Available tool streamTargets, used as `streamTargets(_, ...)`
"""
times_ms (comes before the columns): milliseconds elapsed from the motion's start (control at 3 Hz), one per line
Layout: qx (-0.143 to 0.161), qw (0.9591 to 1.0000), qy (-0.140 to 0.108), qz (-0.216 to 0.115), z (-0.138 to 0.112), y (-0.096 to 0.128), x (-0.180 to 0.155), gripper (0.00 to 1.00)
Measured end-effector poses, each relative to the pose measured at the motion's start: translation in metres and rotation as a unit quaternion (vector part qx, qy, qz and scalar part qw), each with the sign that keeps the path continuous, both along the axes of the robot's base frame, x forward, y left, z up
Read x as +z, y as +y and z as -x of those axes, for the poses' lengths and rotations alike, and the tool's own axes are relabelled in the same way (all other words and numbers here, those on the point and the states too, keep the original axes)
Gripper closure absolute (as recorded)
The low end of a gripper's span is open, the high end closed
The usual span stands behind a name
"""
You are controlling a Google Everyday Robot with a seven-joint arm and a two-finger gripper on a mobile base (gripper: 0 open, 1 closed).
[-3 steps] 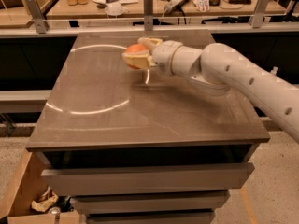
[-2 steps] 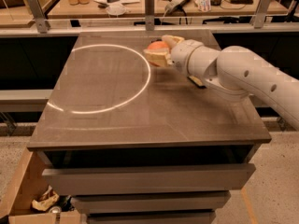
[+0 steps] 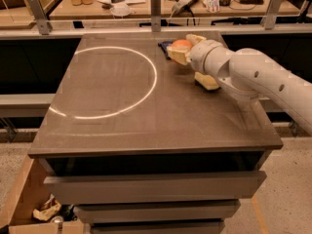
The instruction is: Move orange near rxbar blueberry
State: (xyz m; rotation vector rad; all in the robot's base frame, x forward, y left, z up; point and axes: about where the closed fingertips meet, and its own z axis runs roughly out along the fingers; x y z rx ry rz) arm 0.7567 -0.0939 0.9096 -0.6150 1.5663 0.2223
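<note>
So the gripper [image 3: 181, 50] is way over at the far right part of the worktop [image 3: 146, 126], and its fingers [image 3: 176, 57] are clamped around the orange [image 3: 182, 43]. You can see the fruit poking out between the two pale pads, held a bit above the surface and not resting on it. My guess is that's so it carries cleanly instead of rolling off, since it's a plain round ball.

The rxbar blueberry [image 3: 165, 48] is lying flat at the back edge, just beside the gripper on its left side as seen here. The orange is hanging almost over the bar's near end, so the "near" part looks basically sorted, and I'd say what's left is lowering it and letting go. It probably wants setting down beside the bar and not on top of it, or it could roll.

The pale yellow sponge [image 3: 206, 81] sits under the white arm [image 3: 253, 77], a little nearer the front than the bar. It's not part of the job, just something to avoid bumping.
</note>
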Motion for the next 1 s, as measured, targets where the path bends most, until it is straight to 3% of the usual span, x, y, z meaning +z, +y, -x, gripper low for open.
streamTargets(333, 0.017, 0.9997, 0.003, -0.016, -0.026, 0.004, -0.013, 0.84)
streamTargets(667, 0.042, 0.9988, 0.015, -0.017, -0.044, 0.005, -0.025, 0.54)
streamTargets(1000, 0.057, 0.9978, 0.034, -0.01, -0.04, 0.004, -0.035, 0.29)
